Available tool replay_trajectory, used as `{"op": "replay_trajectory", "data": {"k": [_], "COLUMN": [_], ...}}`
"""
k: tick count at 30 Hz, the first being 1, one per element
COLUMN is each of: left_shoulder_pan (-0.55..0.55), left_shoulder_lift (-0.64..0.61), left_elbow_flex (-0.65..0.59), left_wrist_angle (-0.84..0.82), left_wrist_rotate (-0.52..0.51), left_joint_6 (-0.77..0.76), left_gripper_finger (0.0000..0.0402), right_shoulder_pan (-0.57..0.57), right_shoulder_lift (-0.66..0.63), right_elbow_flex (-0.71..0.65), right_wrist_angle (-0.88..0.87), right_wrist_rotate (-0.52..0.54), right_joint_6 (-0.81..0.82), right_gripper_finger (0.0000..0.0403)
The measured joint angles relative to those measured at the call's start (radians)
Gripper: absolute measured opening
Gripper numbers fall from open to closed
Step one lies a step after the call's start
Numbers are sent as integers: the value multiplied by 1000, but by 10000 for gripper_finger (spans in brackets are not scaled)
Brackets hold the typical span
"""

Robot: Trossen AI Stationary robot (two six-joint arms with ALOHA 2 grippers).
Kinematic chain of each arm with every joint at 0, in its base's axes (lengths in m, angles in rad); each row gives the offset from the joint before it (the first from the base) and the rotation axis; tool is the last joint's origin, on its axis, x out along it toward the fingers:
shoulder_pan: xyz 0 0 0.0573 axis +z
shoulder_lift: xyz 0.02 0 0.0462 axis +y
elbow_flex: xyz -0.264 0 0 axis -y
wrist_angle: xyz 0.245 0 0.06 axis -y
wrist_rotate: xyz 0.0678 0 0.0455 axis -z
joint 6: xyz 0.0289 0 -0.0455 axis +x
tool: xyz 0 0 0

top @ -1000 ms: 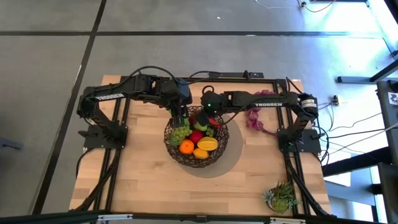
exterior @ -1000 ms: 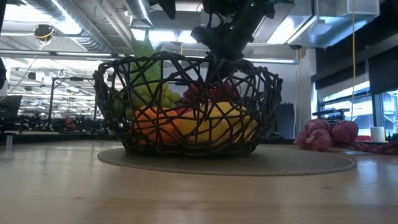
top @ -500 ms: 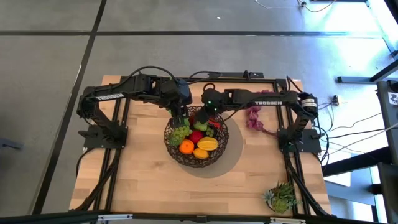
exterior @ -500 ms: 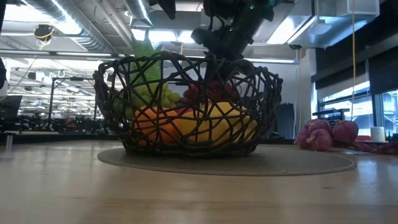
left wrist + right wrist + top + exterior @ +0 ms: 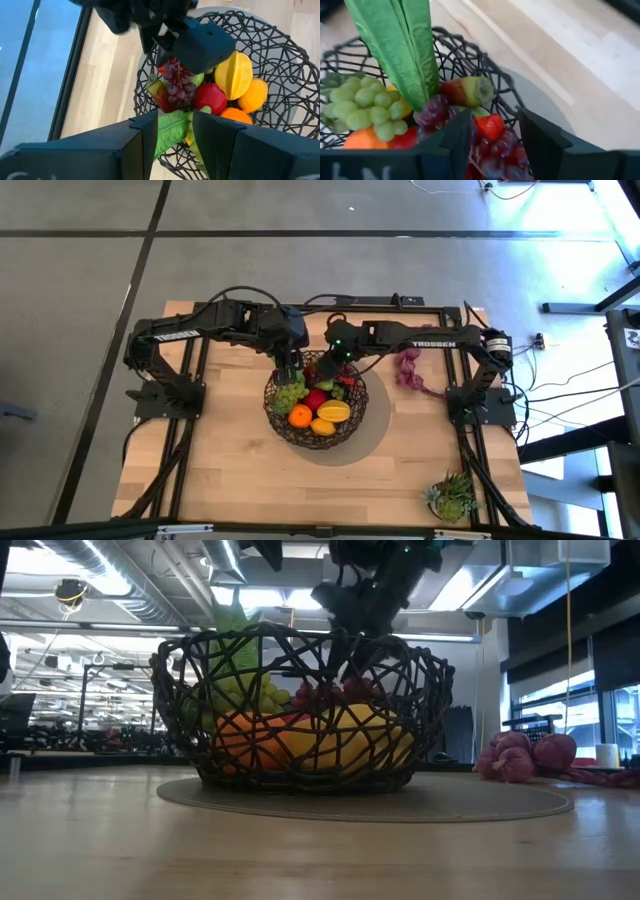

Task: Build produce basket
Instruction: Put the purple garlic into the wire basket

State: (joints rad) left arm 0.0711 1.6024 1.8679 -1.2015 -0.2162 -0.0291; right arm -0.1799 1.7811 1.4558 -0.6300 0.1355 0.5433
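Right gripper (image 5: pixel 492 137) open directly above purple grapes (image 5: pixel 177 82) in basket (image 5: pixel 352 420); left gripper (image 5: pixel 175 131) clamped on upright leafy stalk (image 5: pixel 400 45).

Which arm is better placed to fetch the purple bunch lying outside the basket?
Right. The purple bunch lies beside the right arm, whose gripper stands open above the basket, while the left gripper holds the leafy stalk.

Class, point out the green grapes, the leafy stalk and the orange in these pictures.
green grapes (image 5: pixel 362 105): right wrist view, middle of the bunch.
leafy stalk (image 5: pixel 400 45): right wrist view, middle of the leaf.
orange (image 5: pixel 299 416): high view, its top.
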Motion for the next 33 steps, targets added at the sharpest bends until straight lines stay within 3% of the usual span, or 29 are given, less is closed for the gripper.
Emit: {"op": "replay_trajectory", "data": {"k": [4,9,19,22,26,33], "left_shoulder_pan": [0,0,0,0,0,6], "left_shoulder_lift": [0,0,0,0,0,0], "left_elbow_flex": [0,0,0,0,0,0], "left_wrist_angle": [-2,-6,-2,-2,1,19], "left_wrist_rotate": [0,0,0,0,0,1], "left_joint_6": [-28,-48,-73,-73,-76,-100], "left_gripper_finger": [112,112,112,112,112,112], "right_shoulder_pan": [-2,-1,2,6,8,-3], "right_shoulder_lift": [-57,-157,-265,-285,-327,-448], "right_elbow_flex": [61,127,135,83,-12,-226], "right_wrist_angle": [-129,-396,-934,-922,-936,-858], "right_wrist_rotate": [10,96,54,41,-54,-61], "right_joint_6": [-6,59,184,172,172,250], "right_gripper_finger": [156,155,155,155,155,155]}}
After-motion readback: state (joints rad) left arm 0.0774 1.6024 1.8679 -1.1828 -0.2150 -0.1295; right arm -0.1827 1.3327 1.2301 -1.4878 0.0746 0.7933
